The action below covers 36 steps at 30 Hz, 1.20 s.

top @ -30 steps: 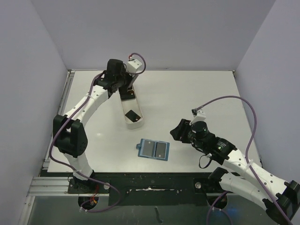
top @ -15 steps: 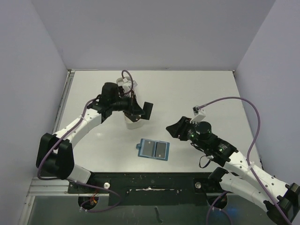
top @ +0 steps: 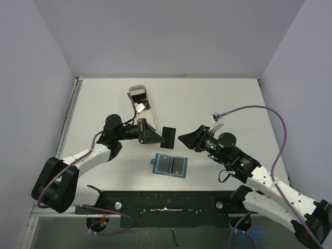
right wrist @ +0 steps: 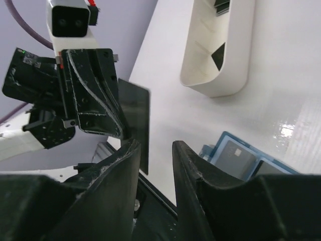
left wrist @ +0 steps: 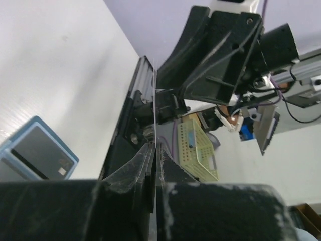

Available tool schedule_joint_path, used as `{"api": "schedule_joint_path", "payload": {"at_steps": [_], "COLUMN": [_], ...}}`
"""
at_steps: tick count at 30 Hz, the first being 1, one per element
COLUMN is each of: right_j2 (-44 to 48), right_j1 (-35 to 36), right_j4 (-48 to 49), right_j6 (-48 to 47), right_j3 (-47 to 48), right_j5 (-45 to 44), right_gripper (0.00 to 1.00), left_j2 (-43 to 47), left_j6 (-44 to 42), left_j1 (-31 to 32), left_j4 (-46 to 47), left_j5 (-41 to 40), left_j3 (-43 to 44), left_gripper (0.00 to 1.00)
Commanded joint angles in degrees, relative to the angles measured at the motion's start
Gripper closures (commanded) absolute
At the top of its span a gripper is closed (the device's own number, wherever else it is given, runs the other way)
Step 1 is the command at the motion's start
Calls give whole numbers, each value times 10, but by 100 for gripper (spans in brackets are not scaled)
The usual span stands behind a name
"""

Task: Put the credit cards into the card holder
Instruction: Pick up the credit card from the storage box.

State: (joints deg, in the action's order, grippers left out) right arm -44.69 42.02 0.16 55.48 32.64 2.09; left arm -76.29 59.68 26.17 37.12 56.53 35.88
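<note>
Midair, L claw (top: pixel 157 136) pinches card (top: pixel 168 138), R claw (top: pixel 182 139) opposite.

White table (top: pixel 223 98) between plain lavender walls (top: pixel 171 36)

You're looking at a white oval-ended tray (top: pixel 140 87) lying toward the table's (top: pixel 223 98) far left; beyond the near edge, possibly a green basket (left wrist: pixel 195 150) is sitting.

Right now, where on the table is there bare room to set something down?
The far right of the table, from the white tray to its right edge, is bare. The middle is crowded: the left tool holds a black card beside the right tool, just beyond the card holder.
</note>
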Motion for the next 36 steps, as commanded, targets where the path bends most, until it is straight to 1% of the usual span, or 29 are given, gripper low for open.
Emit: {"api": "schedule_joint_path", "payload": {"at_steps": [1, 3, 4, 9, 11, 17, 21, 24, 28, 30, 32, 34, 36], "right_j2": [-19, -30, -36, -48, -51, -63, -71, -74, -75, -74, -74, -75, -79], "right_j1": [0, 0, 0, 0, 0, 0, 0, 0, 0, -1, -1, -1, -1], "right_j4": [108, 132, 143, 188, 189, 211, 216, 227, 237, 235, 232, 222, 213], "right_j6": [40, 50, 54, 67, 65, 76, 74, 82, 87, 87, 83, 78, 69], "right_j3": [-5, -11, -14, -32, -30, -33, -31, -34, -41, -42, -41, -36, -29], "right_j5": [43, 59, 66, 81, 86, 105, 119, 128, 140, 142, 147, 154, 165], "right_gripper": [67, 65, 65, 67, 67, 64, 73, 74, 67, 67, 67, 68, 72], "left_j2": [10, 6, 3, -8, -12, -33, -43, -45, -45, -42, -35, -26, -18], "left_j6": [161, 196, 203, 208, 207, 220, 244, 236, 230, 229, 215, 190, 169], "left_j1": [4, 7, 9, 15, 16, 19, 23, 22, 22, 22, 21, 21, 21], "left_j4": [249, 305, 313, 328, 327, 352, 389, 372, 361, 360, 340, 300, 267], "left_j5": [48, 51, 52, 51, 47, 38, 35, 34, 30, 30, 30, 34, 35], "left_j3": [-34, -47, -51, -64, -72, -91, -93, -96, -107, -110, -110, -109, -107], "left_gripper": [100, 100, 100, 100, 100, 100, 100, 100, 100, 100, 100, 100, 100]}}
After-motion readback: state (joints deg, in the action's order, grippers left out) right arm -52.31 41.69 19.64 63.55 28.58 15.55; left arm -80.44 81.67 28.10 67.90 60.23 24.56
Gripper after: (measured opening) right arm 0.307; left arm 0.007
